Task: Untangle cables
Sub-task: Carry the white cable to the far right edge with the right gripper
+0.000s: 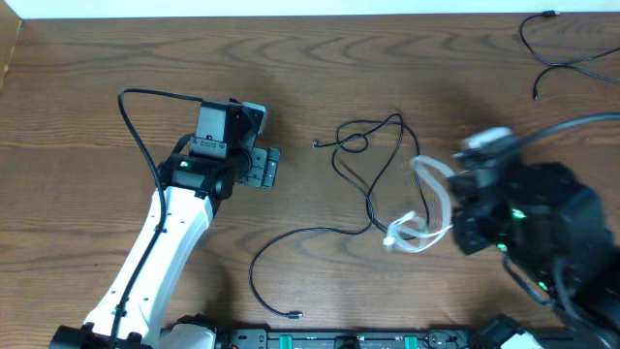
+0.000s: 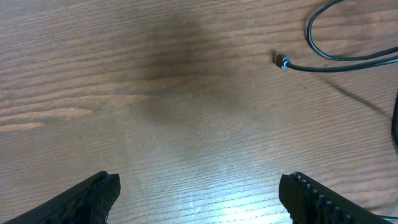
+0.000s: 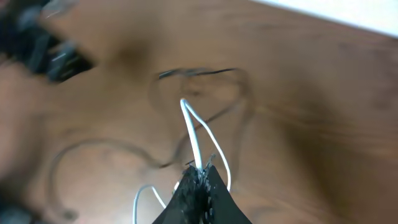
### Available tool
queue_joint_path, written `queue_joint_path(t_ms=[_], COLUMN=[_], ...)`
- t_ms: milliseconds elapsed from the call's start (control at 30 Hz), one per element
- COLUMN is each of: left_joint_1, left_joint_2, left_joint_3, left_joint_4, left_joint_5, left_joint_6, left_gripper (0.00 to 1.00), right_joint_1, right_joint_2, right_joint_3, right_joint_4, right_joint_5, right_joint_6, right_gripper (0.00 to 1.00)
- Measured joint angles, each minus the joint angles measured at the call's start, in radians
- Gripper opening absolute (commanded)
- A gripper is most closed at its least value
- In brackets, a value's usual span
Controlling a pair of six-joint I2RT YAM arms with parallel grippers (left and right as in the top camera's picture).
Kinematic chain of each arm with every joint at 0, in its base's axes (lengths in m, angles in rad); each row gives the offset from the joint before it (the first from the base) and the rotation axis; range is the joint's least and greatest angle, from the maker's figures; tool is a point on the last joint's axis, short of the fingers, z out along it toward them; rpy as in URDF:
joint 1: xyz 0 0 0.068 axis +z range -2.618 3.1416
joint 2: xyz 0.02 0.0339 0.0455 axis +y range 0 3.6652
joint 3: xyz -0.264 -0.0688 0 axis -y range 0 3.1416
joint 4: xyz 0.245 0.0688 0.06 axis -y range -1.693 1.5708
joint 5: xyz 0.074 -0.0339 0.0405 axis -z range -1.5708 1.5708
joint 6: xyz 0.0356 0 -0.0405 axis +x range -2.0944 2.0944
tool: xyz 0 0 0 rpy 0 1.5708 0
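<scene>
Looped thin black cable (image 1: 310,230) beneath white cable (image 1: 399,236)

Faintly glossy wood-grain table (image 1: 97,58), smooth white cable (image 1: 402,237)

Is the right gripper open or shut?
Shut: the right gripper pinches the thin white cable, jaws pressed together in its wrist view.

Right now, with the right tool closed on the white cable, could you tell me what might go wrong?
1. The right tool grips the white cable, which hangs above the black cable nearby; lowering it there may tangle it with the black one.
2. The left tool stands open over bare table, so nothing anchors the black cable.
</scene>
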Motion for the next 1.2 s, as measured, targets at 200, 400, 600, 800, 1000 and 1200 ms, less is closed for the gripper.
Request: queue_joint_path(t_ms=[200,400,600,800,1000,1200], left_joint_1=[0.0,0.0,0.0,0.0,0.0,0.0], left_joint_2=[0.0,0.0,0.0,0.0,0.0,0.0], left_joint_3=[0.0,0.0,0.0,0.0,0.0,0.0], left_joint_4=[0.0,0.0,0.0,0.0,0.0,0.0], left_joint_5=[0.0,0.0,0.0,0.0,0.0,0.0], left_joint_6=[0.0,0.0,0.0,0.0,0.0,0.0], left_gripper=[0.87,0.87,0.87,0.87,0.87,0.87], right_joint_1=[-0.137,-0.329,-0.563,-0.745,-0.932,-1.07], right_joint_2=[-0.026,0.013,0.109,0.267,0.45,0.599], right_joint_3=[0.0,0.0,0.0,0.0,-0.001,-0.005], right_joint_4=[0.007,0.052,0.138,0.287,0.516,0.723], right_joint_5=[0.157,0.238,0.258,0.239,0.118,-0.026], right_joint_6=[0.011,0.016,0.018,0.018,0.014,0.014], right_gripper=[0.01,0.01,0.01,0.01,0.01,0.01])
